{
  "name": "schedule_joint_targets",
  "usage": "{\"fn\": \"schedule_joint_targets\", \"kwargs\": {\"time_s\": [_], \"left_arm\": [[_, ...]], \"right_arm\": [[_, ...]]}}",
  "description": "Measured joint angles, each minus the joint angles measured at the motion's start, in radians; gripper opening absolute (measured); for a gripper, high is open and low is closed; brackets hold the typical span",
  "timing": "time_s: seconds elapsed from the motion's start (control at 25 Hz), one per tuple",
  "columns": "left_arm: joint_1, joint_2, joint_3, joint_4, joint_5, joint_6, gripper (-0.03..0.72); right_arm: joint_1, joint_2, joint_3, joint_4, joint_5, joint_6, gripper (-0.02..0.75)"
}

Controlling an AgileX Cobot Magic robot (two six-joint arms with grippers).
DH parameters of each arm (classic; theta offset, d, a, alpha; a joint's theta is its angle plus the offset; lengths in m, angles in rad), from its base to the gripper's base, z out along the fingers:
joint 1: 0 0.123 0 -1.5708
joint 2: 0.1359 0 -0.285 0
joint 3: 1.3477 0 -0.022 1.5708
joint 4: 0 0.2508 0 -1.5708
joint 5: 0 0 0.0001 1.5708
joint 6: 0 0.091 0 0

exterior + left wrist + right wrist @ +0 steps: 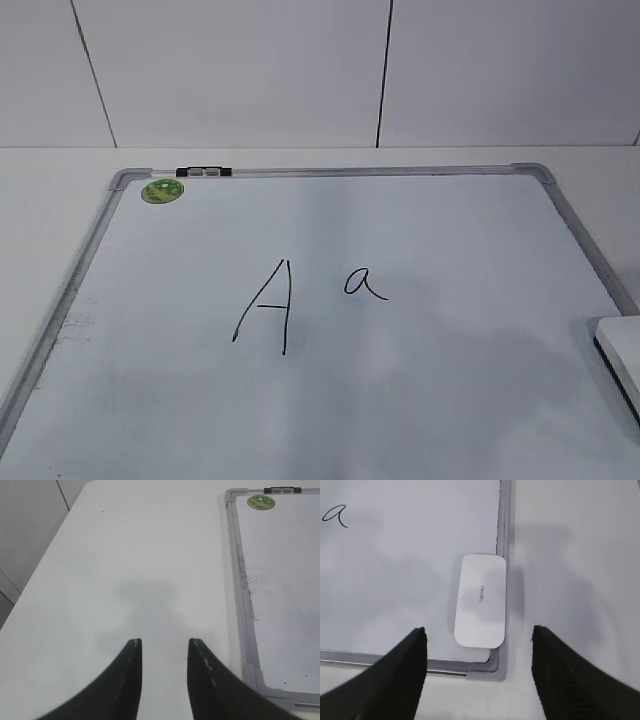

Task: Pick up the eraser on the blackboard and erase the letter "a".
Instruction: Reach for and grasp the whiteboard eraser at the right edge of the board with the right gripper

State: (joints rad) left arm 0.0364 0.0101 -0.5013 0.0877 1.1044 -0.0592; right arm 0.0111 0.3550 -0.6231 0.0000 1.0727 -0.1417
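The blackboard (400, 400) is a white board with a silver-grey frame and a round green sticker (163, 190). A tall capital "A" (265, 305) and the small letter "a" (365, 283) are written on it; the "a" also shows in the right wrist view (335, 516). The eraser (480, 600), white with grey lettering, lies on the board's near right corner; it also shows at the exterior view's right edge (620, 348). My right gripper (479, 632) is open, above and just short of the eraser. My left gripper (164, 642) is open and empty over the bare table.
The white table (125, 555) extends left of the board frame (239, 580) and right of it (570, 580). A black clip (204, 172) sits on the board's far frame. A white wall stands behind the table.
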Motion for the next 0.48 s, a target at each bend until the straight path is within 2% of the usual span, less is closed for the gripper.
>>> {"fn": "schedule_joint_targets", "kwargs": {"time_s": [0.48], "left_arm": [[0.0,0.0,0.0,0.0,0.0,0.0,0.235]], "right_arm": [[0.034,0.376,-0.132,0.036,-0.019,0.057,0.526]]}}
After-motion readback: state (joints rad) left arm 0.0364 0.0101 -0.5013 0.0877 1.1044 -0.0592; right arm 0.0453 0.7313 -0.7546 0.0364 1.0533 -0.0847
